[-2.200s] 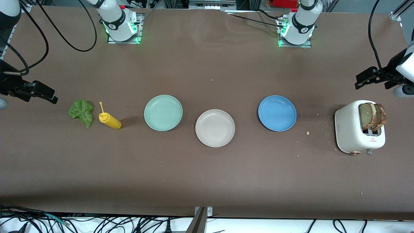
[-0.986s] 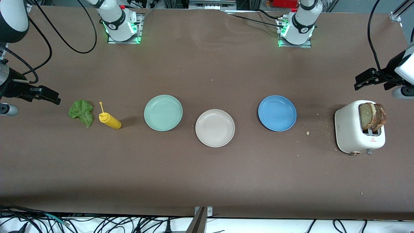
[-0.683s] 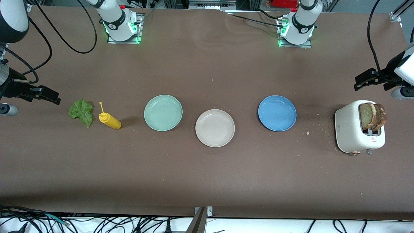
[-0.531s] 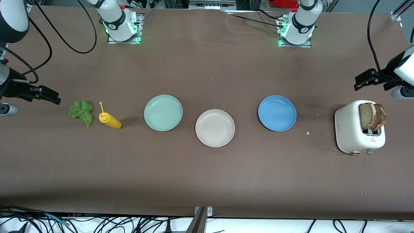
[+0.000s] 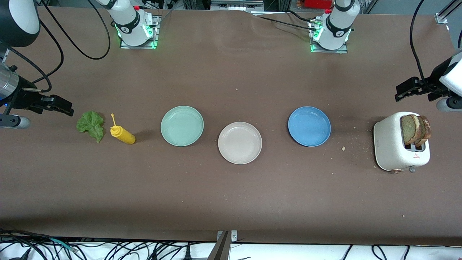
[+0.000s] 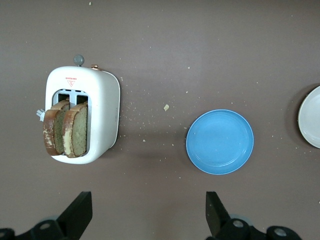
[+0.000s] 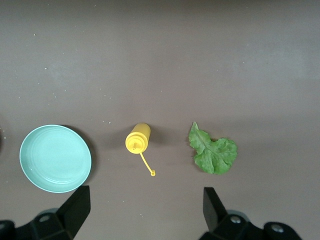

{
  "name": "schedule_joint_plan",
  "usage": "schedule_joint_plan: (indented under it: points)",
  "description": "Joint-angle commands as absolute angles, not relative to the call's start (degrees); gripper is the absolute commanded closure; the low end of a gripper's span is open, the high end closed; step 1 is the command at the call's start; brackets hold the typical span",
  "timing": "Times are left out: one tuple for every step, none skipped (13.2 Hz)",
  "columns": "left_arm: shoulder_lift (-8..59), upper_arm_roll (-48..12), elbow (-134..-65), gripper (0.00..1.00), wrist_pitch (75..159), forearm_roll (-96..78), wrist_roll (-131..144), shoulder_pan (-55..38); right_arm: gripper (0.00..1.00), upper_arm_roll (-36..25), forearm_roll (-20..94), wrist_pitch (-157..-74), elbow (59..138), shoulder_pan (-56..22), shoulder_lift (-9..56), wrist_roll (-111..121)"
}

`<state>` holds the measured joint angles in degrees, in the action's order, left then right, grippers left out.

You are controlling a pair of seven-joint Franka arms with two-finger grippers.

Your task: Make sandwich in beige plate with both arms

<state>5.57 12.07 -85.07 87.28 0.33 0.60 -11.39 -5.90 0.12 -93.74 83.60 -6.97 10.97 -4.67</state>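
A mint green plate lies on the brown table. Beside it, toward the right arm's end, stands a yellow squeeze bottle. Toward the left arm's end lies a blue plate, then scattered crumbs, then a white toaster.

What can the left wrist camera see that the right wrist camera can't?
Only the left wrist view shows the white toaster with two bread slices standing in its slots, the blue plate, crumbs on the table, and an edge of the beige plate. Only the right wrist view shows the lettuce leaf, the yellow squeeze bottle and the mint green plate. Both share the brown table and, at the frame's edge, that arm's own open tool: the left tool, the right tool.
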Motion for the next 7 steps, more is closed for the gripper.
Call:
schedule_joint_plan:
  points:
    - [5.8, 12.6, -84.3, 0.0, 87.2, -0.1, -0.4, -11.7, 0.0, -5.7, -0.4, -93.3, 83.7, -7.0, 10.7, -5.0]
    - [5.8, 12.6, -84.3, 0.0, 87.2, -0.1, -0.4, -11.7, 0.0, -5.8, -0.1, -93.3, 83.7, -6.9, 10.7, -4.9]
    - [5.8, 12.6, -84.3, 0.0, 87.2, -0.1, -0.4, -11.7, 0.0, -5.9, -0.1, -93.2, 83.7, -6.6, 10.7, -4.7]
    - [5.8, 12.6, -84.3, 0.0, 87.2, -0.1, -0.4, -11.7, 0.0, -6.0, -0.1, -93.0, 83.8, -6.4, 10.7, -4.8]
    - [5.9, 12.6, -84.3, 0.0, 87.2, -0.1, -0.4, -11.7, 0.0, -6.1, -0.1, -92.8, 83.8, -6.3, 10.7, -4.6]
    - [5.9, 12.6, -84.3, 0.0, 87.2, -0.1, -0.4, -11.7, 0.0, -6.1, -0.1, -92.8, 83.8, -6.4, 10.7, -4.6]
    - [5.9, 12.6, -84.3, 0.0, 87.2, -0.1, -0.4, -11.7, 0.0, -6.1, -0.1, -92.8, 83.8, -6.4, 10.7, -4.8]
